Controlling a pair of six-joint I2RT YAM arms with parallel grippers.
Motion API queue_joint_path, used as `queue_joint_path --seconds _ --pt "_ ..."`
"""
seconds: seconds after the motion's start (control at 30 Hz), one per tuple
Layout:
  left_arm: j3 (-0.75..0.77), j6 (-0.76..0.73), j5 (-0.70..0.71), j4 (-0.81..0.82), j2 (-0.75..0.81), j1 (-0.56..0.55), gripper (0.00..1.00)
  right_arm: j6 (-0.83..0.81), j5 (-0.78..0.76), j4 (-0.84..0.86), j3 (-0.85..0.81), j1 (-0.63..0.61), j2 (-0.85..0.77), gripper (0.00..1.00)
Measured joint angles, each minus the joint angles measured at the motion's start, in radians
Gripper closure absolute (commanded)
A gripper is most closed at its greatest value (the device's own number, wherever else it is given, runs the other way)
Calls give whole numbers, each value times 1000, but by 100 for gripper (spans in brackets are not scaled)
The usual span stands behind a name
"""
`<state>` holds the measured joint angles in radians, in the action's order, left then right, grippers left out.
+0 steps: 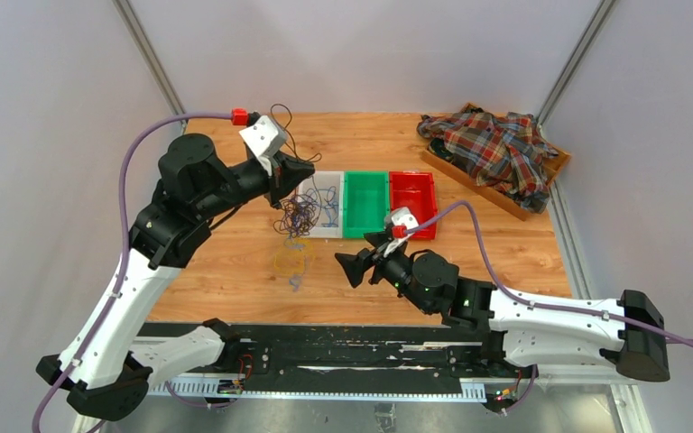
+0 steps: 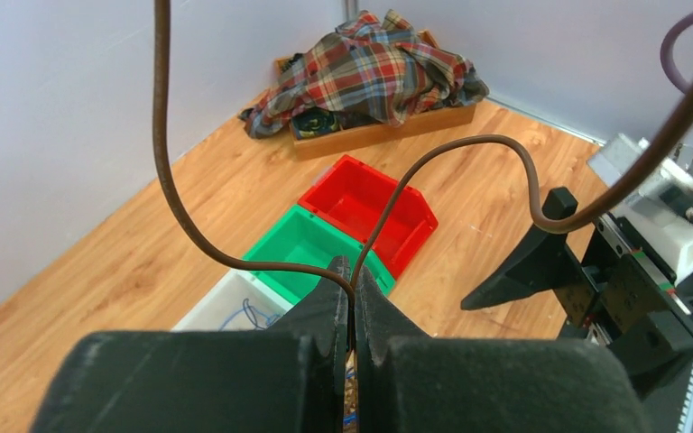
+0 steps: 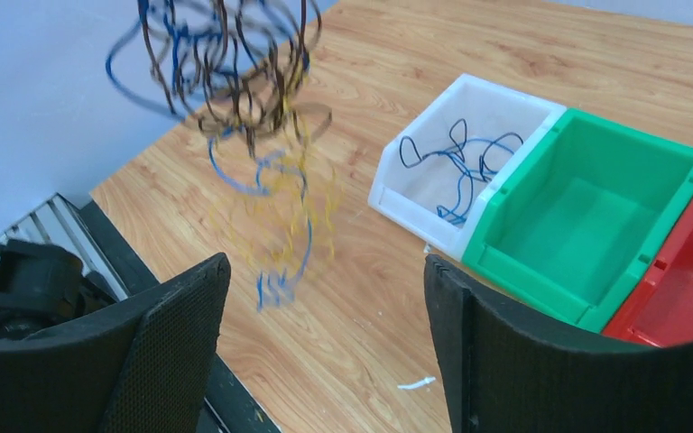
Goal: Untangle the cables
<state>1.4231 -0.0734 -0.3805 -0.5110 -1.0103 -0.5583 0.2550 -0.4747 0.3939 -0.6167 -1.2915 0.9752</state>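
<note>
A: Left gripper (image 2: pixel 352 271)?
B: Clenched on a brown strand of the cables (image 1: pixel 299 216). The clump hung beneath it, just in front of the white bin (image 3: pixel 415 225), with the lower yellow and blue loops blurred.
A: Right gripper (image 3: pixel 325 271)?
B: Fingers spread wide, nothing between them. It sat nearer than the white bin, off to its right, apart from the clump. A few blue wires (image 3: pixel 456 167) lay inside the white bin.

Your wooden table (image 1: pixel 505 253) carries a white bin (image 1: pixel 325 232), green bin (image 1: pixel 366 203) and red bin (image 1: pixel 412 194) touching in a row, a wooden tray (image 2: pixel 370 135) at its far right corner, and a small white scrap (image 3: pixel 415 383). You can't tell whether the cables' (image 1: pixel 293 257) lowest yellow loops touch it.
</note>
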Motion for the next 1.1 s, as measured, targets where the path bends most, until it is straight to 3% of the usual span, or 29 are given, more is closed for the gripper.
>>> queue_joint_path --seconds 0.17,0.57,0.97,1.1 --pt "-31 21 -5 0 24 0 99 22 -34 4 -105 0 53 27" --pt "-144 61 -85 23 74 0 99 -62 -61 212 -294 0 308 38" --pt "-178 105 -137 47 80 1 99 -167 -77 388 -314 0 451 70" --pt "-178 119 -146 57 85 1 99 -172 -78 431 -314 1 473 73"
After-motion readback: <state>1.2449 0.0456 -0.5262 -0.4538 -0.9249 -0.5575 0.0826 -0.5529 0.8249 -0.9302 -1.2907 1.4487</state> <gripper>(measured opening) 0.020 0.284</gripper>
